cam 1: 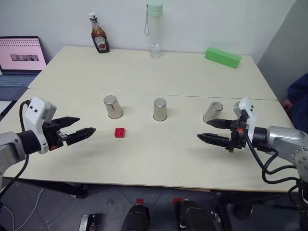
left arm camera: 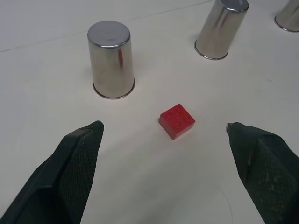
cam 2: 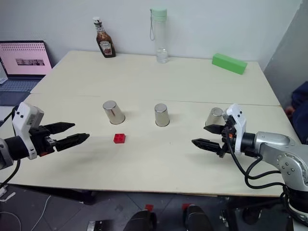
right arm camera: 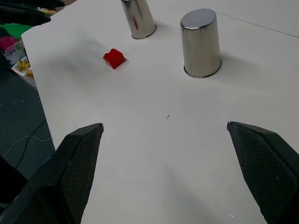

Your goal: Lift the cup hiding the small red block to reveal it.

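Three alike steel cups stand upside down in a row on the table: left (cam 1: 113, 107), middle (cam 1: 160, 109) and right (cam 1: 213, 111). The small red block (cam 1: 120, 132) lies uncovered on the table, just in front of the left cup (left arm camera: 111, 59) and apart from it. My left gripper (cam 1: 86, 124) hovers open to the left of the block (left arm camera: 176, 121), pointing toward it, with nothing between its fingers. Over at the right, my right gripper (cam 1: 202, 129) is open and empty, just in front of the right cup, pointing left.
A ketchup bottle (cam 1: 99, 33), a clear water bottle (cam 1: 154, 31) and a long green block (cam 1: 223, 57) stand along the table's far edge. A laptop (cam 1: 21, 55) sits off the table's left. A person's blue sleeve (cam 1: 298, 96) shows at the right edge.
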Robot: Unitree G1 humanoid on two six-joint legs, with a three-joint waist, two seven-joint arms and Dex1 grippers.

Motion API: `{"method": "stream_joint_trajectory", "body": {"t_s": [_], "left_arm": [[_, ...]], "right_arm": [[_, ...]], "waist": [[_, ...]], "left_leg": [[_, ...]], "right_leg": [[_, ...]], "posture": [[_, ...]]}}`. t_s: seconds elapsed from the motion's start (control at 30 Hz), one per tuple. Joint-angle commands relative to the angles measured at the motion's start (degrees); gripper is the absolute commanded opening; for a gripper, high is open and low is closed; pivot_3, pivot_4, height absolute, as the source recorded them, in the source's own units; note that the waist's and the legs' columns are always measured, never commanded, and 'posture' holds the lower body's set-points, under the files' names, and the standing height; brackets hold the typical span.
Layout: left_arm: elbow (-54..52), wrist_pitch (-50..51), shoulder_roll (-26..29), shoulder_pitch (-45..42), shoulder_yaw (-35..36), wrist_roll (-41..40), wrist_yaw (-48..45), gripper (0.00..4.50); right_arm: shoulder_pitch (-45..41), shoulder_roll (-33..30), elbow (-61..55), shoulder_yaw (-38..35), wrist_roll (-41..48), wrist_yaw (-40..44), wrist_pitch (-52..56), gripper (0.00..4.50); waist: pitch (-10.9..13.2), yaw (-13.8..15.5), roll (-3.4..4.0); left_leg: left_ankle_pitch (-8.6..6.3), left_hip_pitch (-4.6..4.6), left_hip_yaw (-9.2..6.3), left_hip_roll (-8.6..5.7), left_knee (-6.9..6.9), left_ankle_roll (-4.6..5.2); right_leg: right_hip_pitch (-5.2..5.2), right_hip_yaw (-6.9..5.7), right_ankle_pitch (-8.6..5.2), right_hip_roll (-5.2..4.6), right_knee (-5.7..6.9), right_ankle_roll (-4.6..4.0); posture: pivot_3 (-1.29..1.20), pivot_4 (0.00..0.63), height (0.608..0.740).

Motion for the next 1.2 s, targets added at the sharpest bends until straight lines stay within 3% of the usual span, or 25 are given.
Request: {"method": "stream_joint_trajectory", "body": {"t_s": [0.03, 1.2], "left_arm": [[-1.25, -1.15, 1.39, -0.08, 1.52, -0.11, -0.90, 4.48], [0.67, -0.51, 2.44, -2.15, 1.24, -0.05, -0.69, 4.48]], "right_arm": [[-0.84, 0.02, -1.36, -1.12, 1.42, -0.18, -0.72, 4.50], [-1.37, 0.04, -0.66, -0.73, 2.30, -0.91, -0.88, 4.50]], "waist": [[0.00, 0.00, 0.00], [0.00, 0.00, 0.00]], "left_leg": [[0.00, 0.00, 0.00, 0.00, 0.00, 0.00], [0.00, 0.00, 0.00, -0.01, 0.02, 0.00]], "right_leg": [[0.00, 0.00, 0.00, 0.00, 0.00, 0.00], [0.00, 0.01, 0.01, 0.00, 0.04, 0.01]], "posture": [[0.00, 0.150, 0.740], [0.00, 0.150, 0.740]]}}
